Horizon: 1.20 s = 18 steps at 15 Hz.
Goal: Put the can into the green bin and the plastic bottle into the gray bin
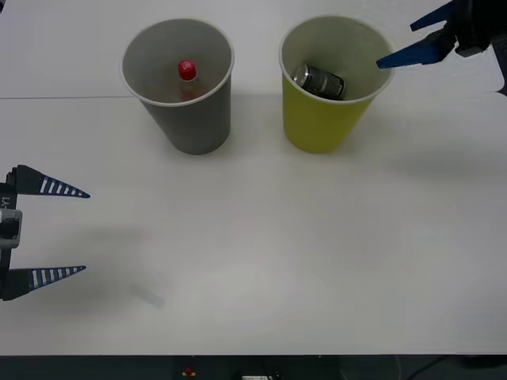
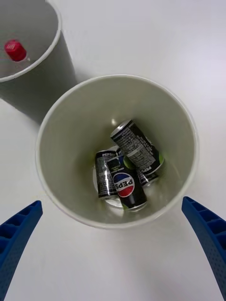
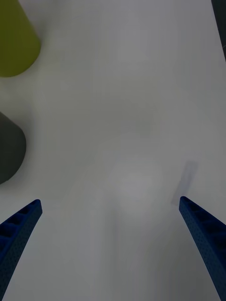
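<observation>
The green bin [image 1: 317, 127] stands at the back right of the table, with a dark can [image 1: 318, 81] lying inside. In the right wrist view its pale interior [image 2: 84, 122] holds four dark cans [image 2: 127, 186] leaning together. To its left, the gray bin [image 1: 194, 119] holds the plastic bottle, its red cap [image 1: 186, 70] pointing up. My right gripper [image 1: 394, 44] hovers open above the green bin's right rim, holding nothing. My left gripper [image 1: 85, 232] is open and raised at the table's left edge, with nothing between its fingers.
A faint pale mark [image 1: 147, 295] lies on the white table near the left gripper. In the left wrist view the green bin [image 3: 14, 42] and gray bin [image 3: 9, 148] sit far off. The table's dark front edge [image 1: 253, 366] runs along the bottom.
</observation>
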Motion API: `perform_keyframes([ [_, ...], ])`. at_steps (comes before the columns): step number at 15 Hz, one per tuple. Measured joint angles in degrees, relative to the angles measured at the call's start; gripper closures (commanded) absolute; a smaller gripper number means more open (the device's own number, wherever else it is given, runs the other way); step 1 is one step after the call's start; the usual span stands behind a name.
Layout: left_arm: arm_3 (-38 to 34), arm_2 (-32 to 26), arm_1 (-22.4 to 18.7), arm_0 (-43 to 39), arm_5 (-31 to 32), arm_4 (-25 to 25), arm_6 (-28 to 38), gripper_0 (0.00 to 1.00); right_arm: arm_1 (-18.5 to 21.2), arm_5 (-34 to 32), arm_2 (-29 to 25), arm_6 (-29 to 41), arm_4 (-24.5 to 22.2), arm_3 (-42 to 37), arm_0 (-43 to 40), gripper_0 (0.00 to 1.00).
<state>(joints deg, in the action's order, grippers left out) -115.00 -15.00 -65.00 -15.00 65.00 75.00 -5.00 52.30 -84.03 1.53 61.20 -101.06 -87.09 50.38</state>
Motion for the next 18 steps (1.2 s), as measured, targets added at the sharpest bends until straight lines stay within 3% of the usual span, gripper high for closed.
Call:
perform_keyframes([
  [6,0.0,0.0,0.0,0.0,0.0,0.0,0.0,0.00,2.9,-0.1,-13.2,-13.6,6.7,-12.2,-17.7,0.00],
  [10,0.0,0.0,0.0,0.0,0.0,0.0,0.0,0.00,2.9,-1.9,-20.1,-26.3,12.9,-13.3,-26.8,0.00],
  [18,0.0,0.0,0.0,0.0,0.0,0.0,0.0,0.00,2.4,-3.2,-26.4,-44.3,23.8,-13.7,-41.1,0.00],
])
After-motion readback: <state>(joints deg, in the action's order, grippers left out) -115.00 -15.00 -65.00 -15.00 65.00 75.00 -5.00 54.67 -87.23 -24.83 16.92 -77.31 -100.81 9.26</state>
